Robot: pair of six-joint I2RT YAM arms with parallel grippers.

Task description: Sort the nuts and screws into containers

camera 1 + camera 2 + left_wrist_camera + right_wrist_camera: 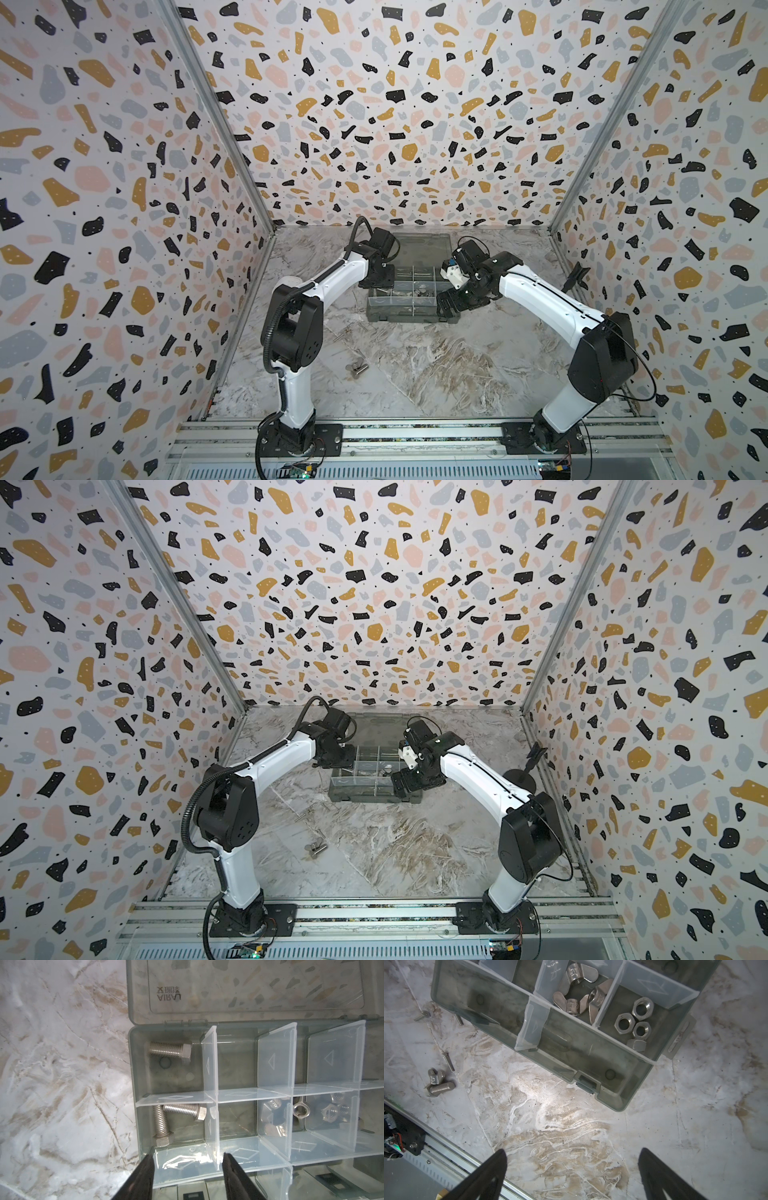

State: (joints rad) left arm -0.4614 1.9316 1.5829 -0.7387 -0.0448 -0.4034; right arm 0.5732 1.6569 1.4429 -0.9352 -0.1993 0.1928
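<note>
The grey organiser box (pixel 399 316) (pixel 361 796) lies open at the table's back middle. My left gripper (pixel 188 1157) hangs open and empty over its left end (pixel 376 282), above containers holding three screws (pixel 170 1051) (pixel 182 1110). Winged nuts (pixel 579 993) and hex nuts (pixel 633 1020) fill containers at the other end. My right gripper (pixel 572 1153) stands wide open and empty over bare table by the box's front right corner (pixel 446 305). Loose on the table are a thick screw (pixel 442 1087) touching a winged nut (pixel 435 1077), plus thin screws (pixel 448 1061).
The box's hinged lid (pixel 249 987) lies flat behind it. A black stand (pixel 575 276) sits by the right wall. An aluminium rail (pixel 415 432) runs along the front edge. The loose pieces (pixel 358 369) lie front left, near the left arm's elbow.
</note>
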